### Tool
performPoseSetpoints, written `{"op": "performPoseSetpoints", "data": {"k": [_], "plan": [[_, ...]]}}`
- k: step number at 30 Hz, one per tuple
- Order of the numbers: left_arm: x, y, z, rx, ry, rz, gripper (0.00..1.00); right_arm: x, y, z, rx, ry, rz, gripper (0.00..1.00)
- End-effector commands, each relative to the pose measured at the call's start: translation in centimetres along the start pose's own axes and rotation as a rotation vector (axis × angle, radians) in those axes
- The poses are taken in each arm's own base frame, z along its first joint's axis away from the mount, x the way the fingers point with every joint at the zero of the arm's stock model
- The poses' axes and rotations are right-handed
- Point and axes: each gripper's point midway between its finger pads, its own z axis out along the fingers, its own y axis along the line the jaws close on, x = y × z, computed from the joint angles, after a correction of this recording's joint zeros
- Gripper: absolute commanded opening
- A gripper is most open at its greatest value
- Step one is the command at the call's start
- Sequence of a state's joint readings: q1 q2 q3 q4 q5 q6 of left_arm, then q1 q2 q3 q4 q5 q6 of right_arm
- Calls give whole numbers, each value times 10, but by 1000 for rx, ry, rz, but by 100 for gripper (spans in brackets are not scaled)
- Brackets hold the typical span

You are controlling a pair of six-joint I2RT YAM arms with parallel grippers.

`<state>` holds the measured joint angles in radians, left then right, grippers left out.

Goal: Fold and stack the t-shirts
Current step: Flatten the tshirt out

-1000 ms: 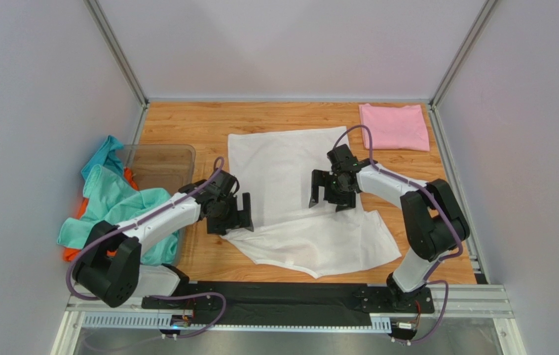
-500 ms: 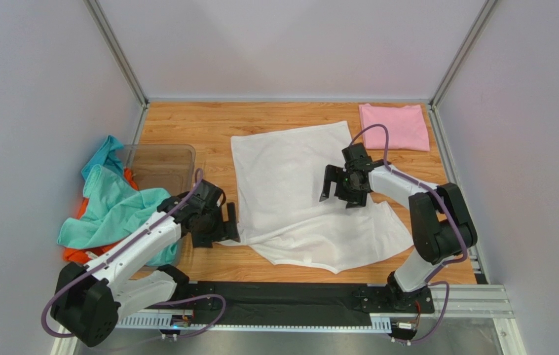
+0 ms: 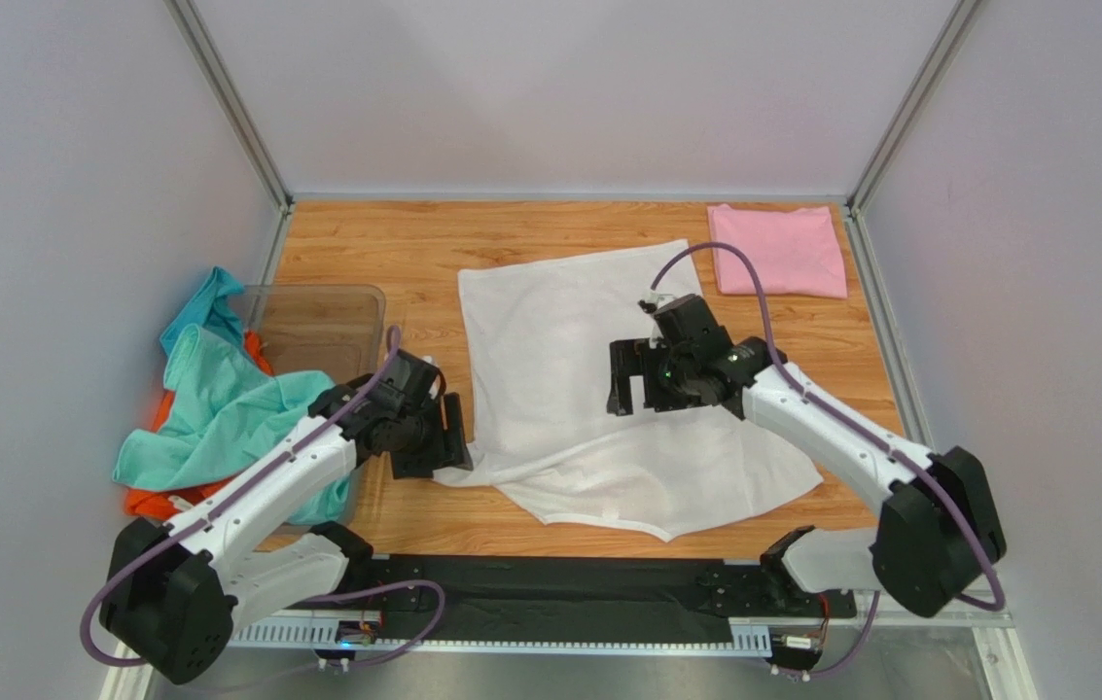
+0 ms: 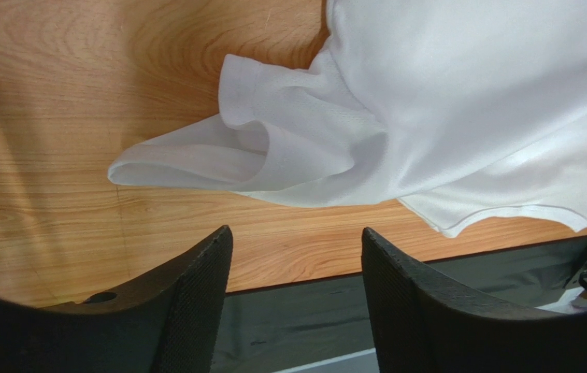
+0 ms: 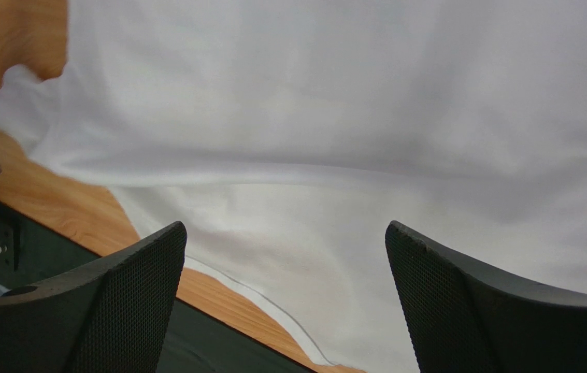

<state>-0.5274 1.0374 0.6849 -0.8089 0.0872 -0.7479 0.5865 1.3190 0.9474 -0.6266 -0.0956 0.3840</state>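
Note:
A white t-shirt (image 3: 586,379) lies spread and rumpled on the middle of the wooden table; it also shows in the left wrist view (image 4: 460,109) and the right wrist view (image 5: 335,132). Its crumpled sleeve (image 4: 265,155) lies just ahead of my left gripper (image 3: 432,438), which is open and empty at the shirt's left edge. My right gripper (image 3: 634,382) is open and empty above the shirt's middle. A folded pale pink t-shirt (image 3: 776,248) lies at the back right. Teal (image 3: 228,409) and orange (image 3: 147,503) shirts are heaped at the left.
A clear plastic bin (image 3: 315,324) stands at the left under the heaped shirts. A black strip (image 3: 557,584) runs along the table's near edge. Metal frame posts and white walls close in the table on three sides.
The right arm has turned its gripper and raised it over the white shirt. The left gripper drew back toward the near left a second ago and is now closing. The shirt shifted slightly.

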Motion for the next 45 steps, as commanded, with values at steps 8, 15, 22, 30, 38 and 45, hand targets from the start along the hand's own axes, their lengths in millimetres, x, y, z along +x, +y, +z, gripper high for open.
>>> {"op": "performPoseSetpoints", "data": {"k": [8,15,22,30,38,45], "plan": [[-20,6,32,-68,-52,-25,49,101,83,-11,-222,86,-453,100],[-28,2,51,-77,-42,-1,19,139,145,2,-321,154,-639,89],[-30,2,52,-81,-40,5,0,147,163,38,-267,180,-752,76],[-28,-1,36,-45,-63,-6,0,151,155,69,-184,194,-769,50],[-27,-7,22,-4,-77,-28,0,154,139,72,-110,203,-742,13],[-34,-15,1,19,-98,-39,0,146,151,15,-239,174,-685,4]]}}
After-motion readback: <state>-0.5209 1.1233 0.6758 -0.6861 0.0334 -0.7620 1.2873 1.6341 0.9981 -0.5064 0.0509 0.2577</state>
